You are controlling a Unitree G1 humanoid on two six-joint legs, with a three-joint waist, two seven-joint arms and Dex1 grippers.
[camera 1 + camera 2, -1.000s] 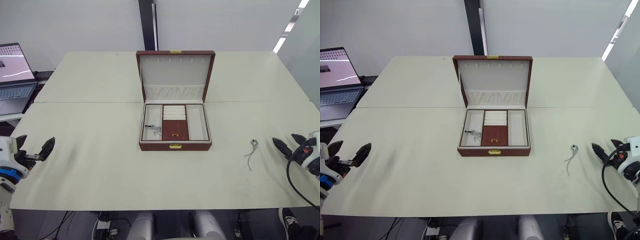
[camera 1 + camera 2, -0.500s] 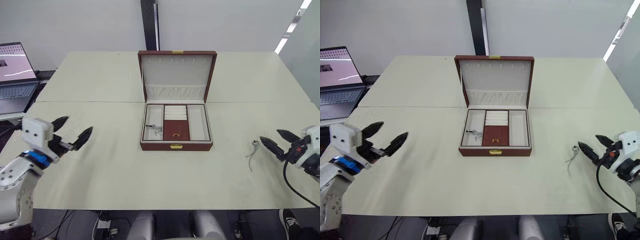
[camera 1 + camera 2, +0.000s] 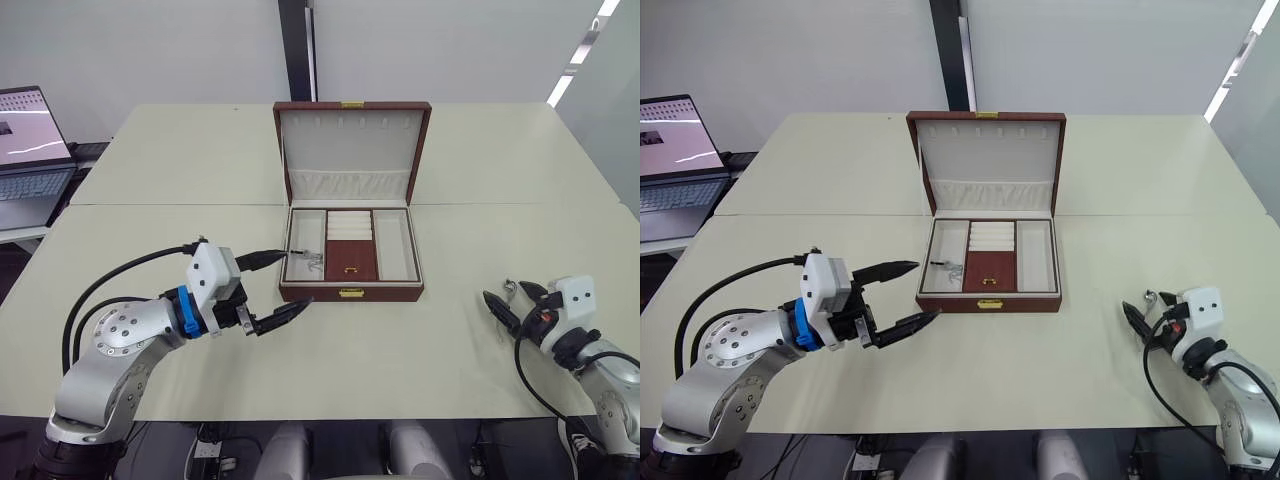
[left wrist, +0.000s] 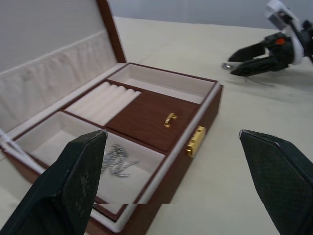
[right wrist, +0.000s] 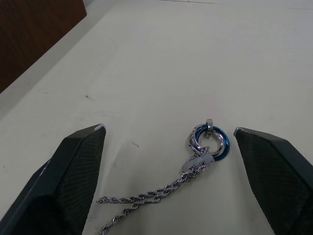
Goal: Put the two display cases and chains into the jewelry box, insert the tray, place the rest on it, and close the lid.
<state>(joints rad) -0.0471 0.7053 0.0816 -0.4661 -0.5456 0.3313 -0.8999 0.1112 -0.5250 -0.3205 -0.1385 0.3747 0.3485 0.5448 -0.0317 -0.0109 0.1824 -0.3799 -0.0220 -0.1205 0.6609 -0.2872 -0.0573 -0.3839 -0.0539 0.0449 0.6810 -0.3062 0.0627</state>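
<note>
Jewelry box (image 3: 350, 245) sits lid-up with the tray seated; one chain (image 4: 115, 160) lies in the compartment nearest the left gripper (image 3: 278, 287), whose fingers are spread wide. Second chain (image 5: 195, 164) lies on the table (image 3: 400, 340) between the released right gripper (image 3: 510, 300) fingers. Both grippers were moved in from the table edges.

Nothing readable anywhere here, no labels, brands or numbers. The laptop (image 3: 28, 150) screen is lit but its content can't be read.
</note>
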